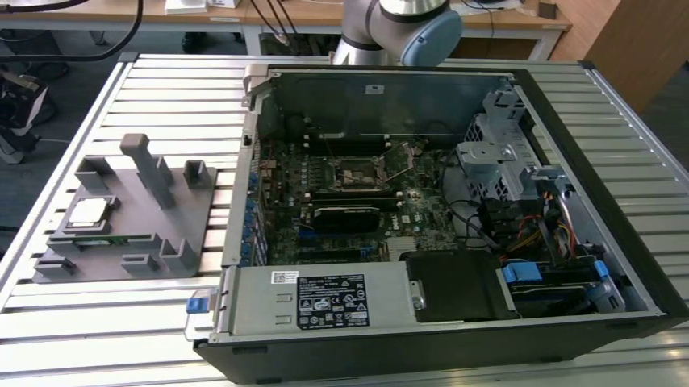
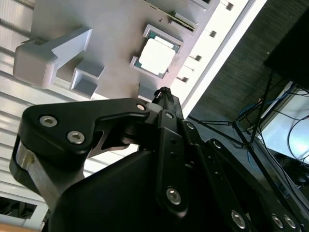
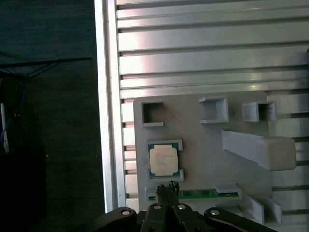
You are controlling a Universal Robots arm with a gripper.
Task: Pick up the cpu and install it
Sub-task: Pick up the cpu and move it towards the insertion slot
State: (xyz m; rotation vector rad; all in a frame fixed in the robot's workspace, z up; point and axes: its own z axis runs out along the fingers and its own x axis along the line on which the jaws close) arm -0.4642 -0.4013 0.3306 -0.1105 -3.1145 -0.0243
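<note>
The cpu [image 1: 89,212] is a small silver square lying flat in a shallow pocket of a grey holder plate [image 1: 129,201] at the exterior view's left. In both wrist views the cpu [image 3: 162,160] [image 2: 155,56] lies some way below my gripper [image 3: 168,186] [image 2: 162,93]. The black fingers meet at their tips, shut on nothing, and hang above the plate just beside the chip. The dark square socket [image 1: 360,172] sits mid-motherboard inside the open computer case [image 1: 603,201].
A long green memory stick [image 3: 207,195] [image 1: 108,239] lies in a slot of the holder next to the cpu. Tall grey posts [image 1: 145,165] [image 3: 258,149] rise from the plate. The slatted metal table [image 1: 161,97] ends close to the holder.
</note>
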